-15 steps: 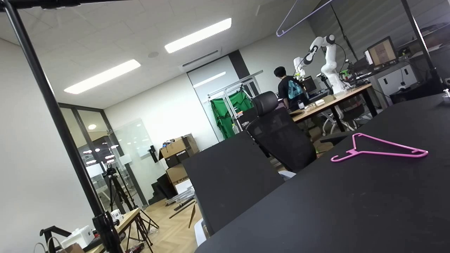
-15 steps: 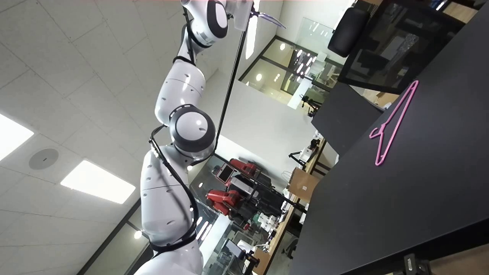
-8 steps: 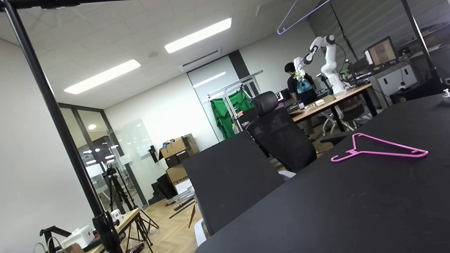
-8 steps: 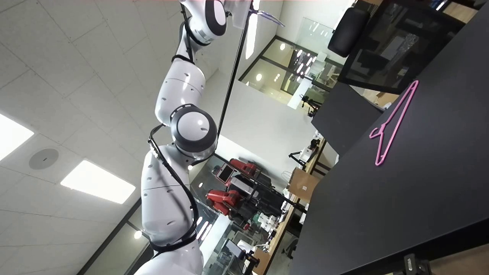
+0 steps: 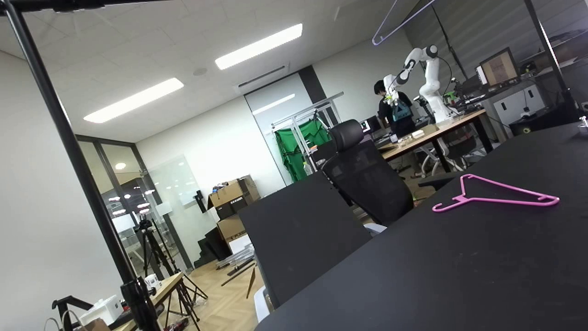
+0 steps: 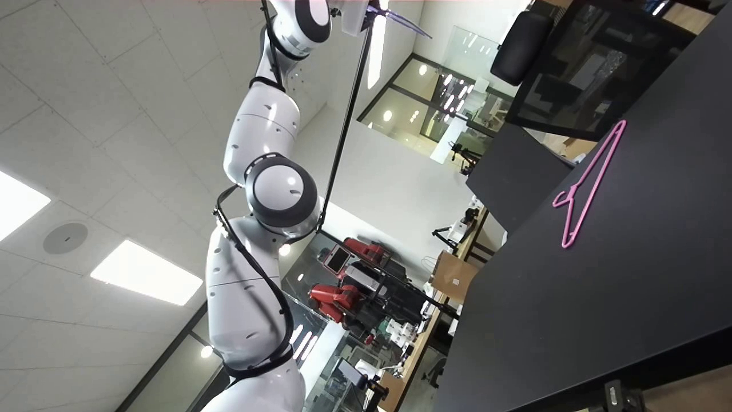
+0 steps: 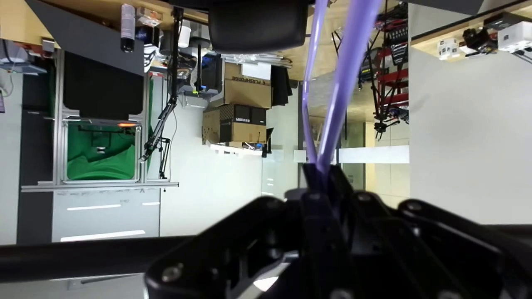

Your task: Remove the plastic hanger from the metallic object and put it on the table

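Robotiq gripper (image 7: 323,171) pinching lavender plastic hanger (image 7: 346,79) between fingertips, well apart from matte black table (image 5: 413,276); pink hanger (image 5: 505,201) lying on it.

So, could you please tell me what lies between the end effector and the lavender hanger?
Nothing that shows: in the wrist view, the end effector is closed directly on the lavender hanger.
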